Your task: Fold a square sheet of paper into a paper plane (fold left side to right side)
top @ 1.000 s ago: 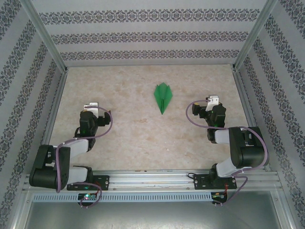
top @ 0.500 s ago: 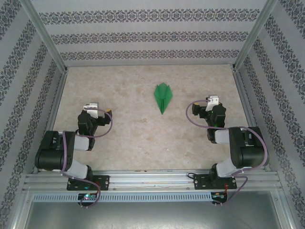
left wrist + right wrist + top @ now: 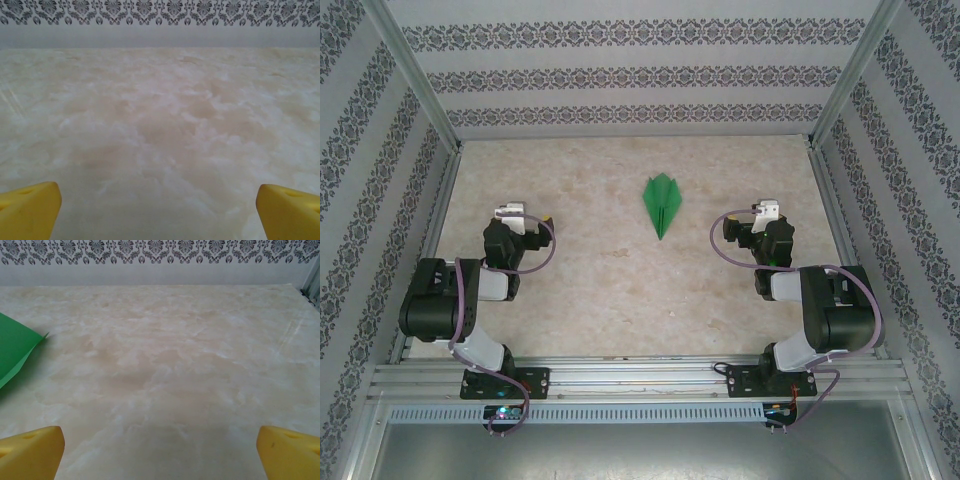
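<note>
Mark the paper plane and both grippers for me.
paper plane (image 3: 662,205): top external view, on its centre crease.
left gripper (image 3: 159,212): left wrist view, midway between its open yellow tips.
right gripper (image 3: 160,452): right wrist view, midway between its open yellow tips.

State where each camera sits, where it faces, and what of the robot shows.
Top external: above and behind the robot, looking down on table, left arm, right arm, paper plane.
Left wrist: low on the left arm, facing the patterned back wall across the table; yellow jaws apart at bottom corners.
Right wrist: same heading, jaws apart; paper plane's edge at left.
Shared: paper plane, in top external and right wrist.
</note>
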{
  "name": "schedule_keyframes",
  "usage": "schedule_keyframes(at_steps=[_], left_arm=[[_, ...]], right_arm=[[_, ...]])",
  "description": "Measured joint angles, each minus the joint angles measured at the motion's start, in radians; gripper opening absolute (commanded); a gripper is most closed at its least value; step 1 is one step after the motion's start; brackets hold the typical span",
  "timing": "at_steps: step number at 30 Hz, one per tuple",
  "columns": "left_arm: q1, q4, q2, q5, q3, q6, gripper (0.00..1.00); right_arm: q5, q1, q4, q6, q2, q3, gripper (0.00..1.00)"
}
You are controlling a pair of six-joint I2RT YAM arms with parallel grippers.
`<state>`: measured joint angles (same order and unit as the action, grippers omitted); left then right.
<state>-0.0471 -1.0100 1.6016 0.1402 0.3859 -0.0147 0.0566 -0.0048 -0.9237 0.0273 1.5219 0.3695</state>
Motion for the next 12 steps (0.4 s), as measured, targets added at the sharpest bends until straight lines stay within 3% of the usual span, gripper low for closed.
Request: schedule_keyframes(at_steps=[12], left_arm=[[0.0,0.036,0.0,-0.014,0.0,0.0,1.0]], right_arm=[[0.0,0.0,0.0,0.0,0.0,0.0,0.98]])
